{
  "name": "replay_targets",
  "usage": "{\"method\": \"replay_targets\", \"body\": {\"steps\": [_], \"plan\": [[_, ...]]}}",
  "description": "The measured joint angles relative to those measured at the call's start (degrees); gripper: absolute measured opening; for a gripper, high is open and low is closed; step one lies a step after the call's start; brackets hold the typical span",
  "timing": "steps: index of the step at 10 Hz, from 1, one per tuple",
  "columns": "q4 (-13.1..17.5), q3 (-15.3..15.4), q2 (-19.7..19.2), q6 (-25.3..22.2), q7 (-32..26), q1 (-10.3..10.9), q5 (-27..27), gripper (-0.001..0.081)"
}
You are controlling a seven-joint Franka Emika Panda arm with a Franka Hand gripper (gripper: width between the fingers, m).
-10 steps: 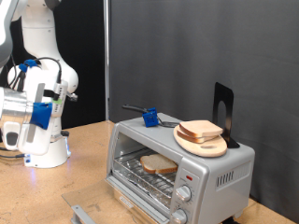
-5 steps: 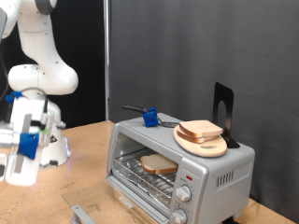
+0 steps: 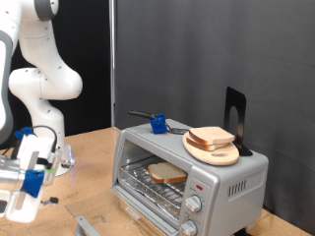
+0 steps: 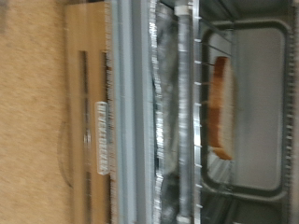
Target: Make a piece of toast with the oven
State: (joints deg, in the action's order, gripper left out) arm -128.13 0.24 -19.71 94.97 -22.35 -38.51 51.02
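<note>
The silver oven (image 3: 228, 183) stands at the exterior view's right with its front door (image 3: 94, 224) dropped open. The piece of toast (image 3: 167, 174) lies flat on the wire rack inside. My gripper (image 3: 22, 201) hangs low at the exterior view's far left, well away from the oven, and nothing shows between its fingers. The wrist view is blurred. It shows the open door (image 4: 131, 112), the oven (image 4: 248, 191) cavity and the toast (image 4: 221, 107) on the rack, but not the gripper.
A wooden plate with a pile of bread slices (image 3: 212, 140) sits on the oven's top. A blue-handled tool (image 3: 157, 124) and a black stand (image 3: 234, 116) are up there too. The white arm base (image 3: 54, 157) stands on the wooden table (image 3: 94, 162).
The arm has swung down and towards the exterior view's left, carrying the gripper lower but still well above the table. The toast, oven door and plate have not moved.
</note>
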Motion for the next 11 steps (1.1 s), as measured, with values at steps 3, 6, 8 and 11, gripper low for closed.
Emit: {"method": "replay_targets", "body": {"steps": [3, 6, 8, 11], "plan": [[-1.13, 0.49, -2.17, 3.53, -2.72, 0.03, 0.00, 0.0682], [-1.96, 0.92, -3.50, 6.08, -4.27, 0.07, 0.00, 0.0682], [-2.07, 0.96, -4.31, 6.86, -5.24, 0.07, 0.00, 0.0682], [-2.84, 1.37, -4.67, 8.46, -6.45, 0.07, 0.20, 0.0682]]}}
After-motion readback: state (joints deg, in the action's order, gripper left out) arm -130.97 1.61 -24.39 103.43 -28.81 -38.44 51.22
